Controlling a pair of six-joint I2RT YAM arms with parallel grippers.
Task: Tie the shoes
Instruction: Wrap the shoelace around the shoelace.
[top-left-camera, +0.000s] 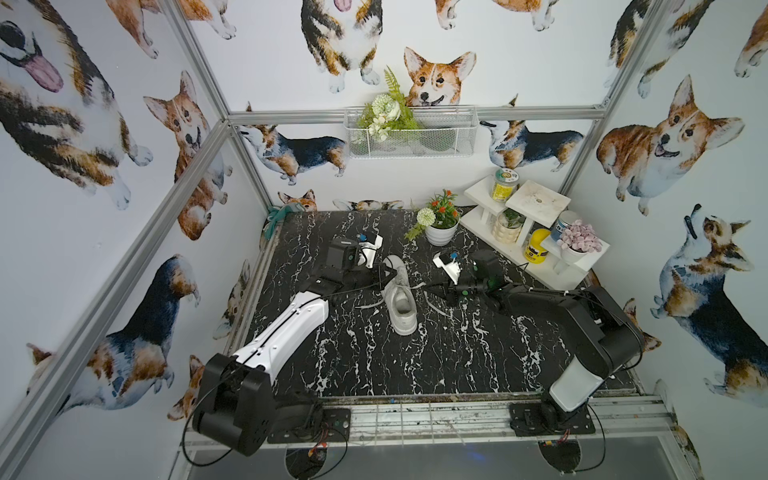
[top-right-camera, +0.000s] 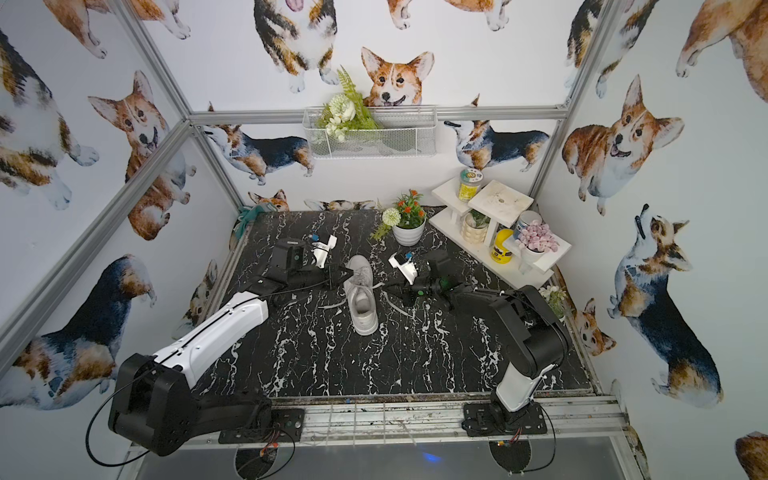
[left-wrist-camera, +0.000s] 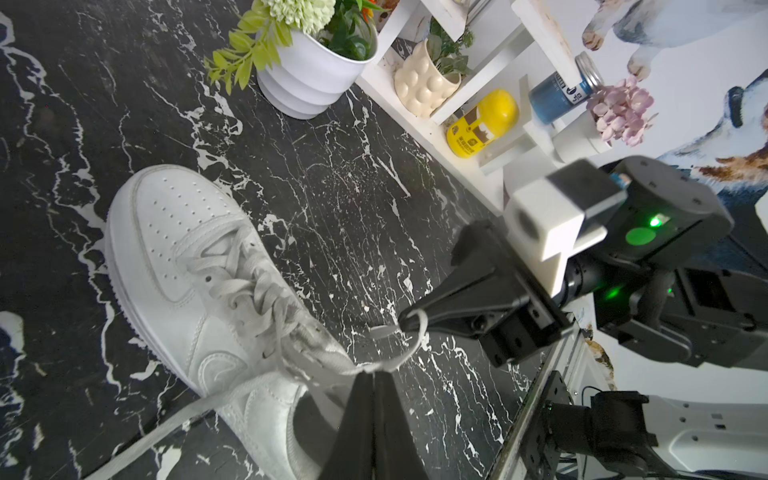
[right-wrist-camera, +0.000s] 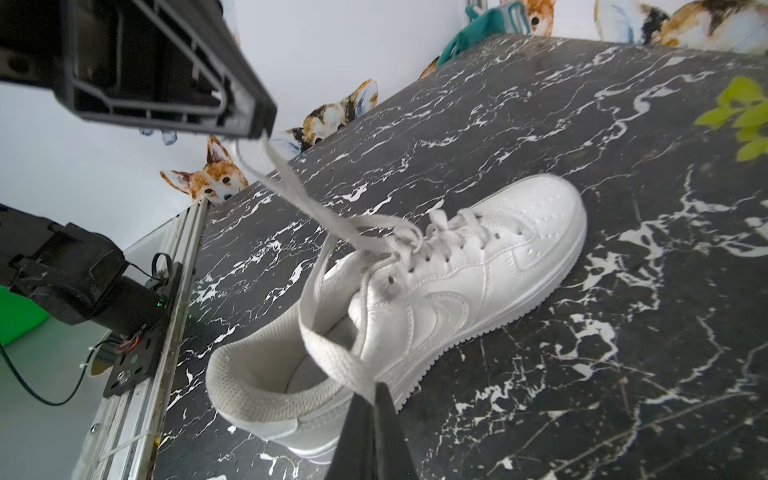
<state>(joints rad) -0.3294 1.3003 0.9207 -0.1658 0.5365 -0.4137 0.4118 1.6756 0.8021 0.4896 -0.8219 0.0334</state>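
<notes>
White sneaker (top-left-camera: 400, 299) on marble table (top-left-camera: 374, 361), left fingers (left-wrist-camera: 365, 415) pinching one lace (right-wrist-camera: 291, 183), right fingers (right-wrist-camera: 365, 424) pinching other lace (right-wrist-camera: 328, 349)

Both top views look steeply down from high above the worktop's (top-left-camera: 374, 365) near edge and show nearly the same whole scene. The wrist views sit low and close, facing each other across the sneaker (left-wrist-camera: 187, 270) and laces (left-wrist-camera: 249, 286) from opposite sides. All four views share the sneaker.

White low-top sneaker (top-left-camera: 400, 297) upright on its sole, toe end nearest the white flower pot (top-left-camera: 441, 235), well apart from it. Flat laces (right-wrist-camera: 328, 353) untied, one end stretched out each side.
</notes>
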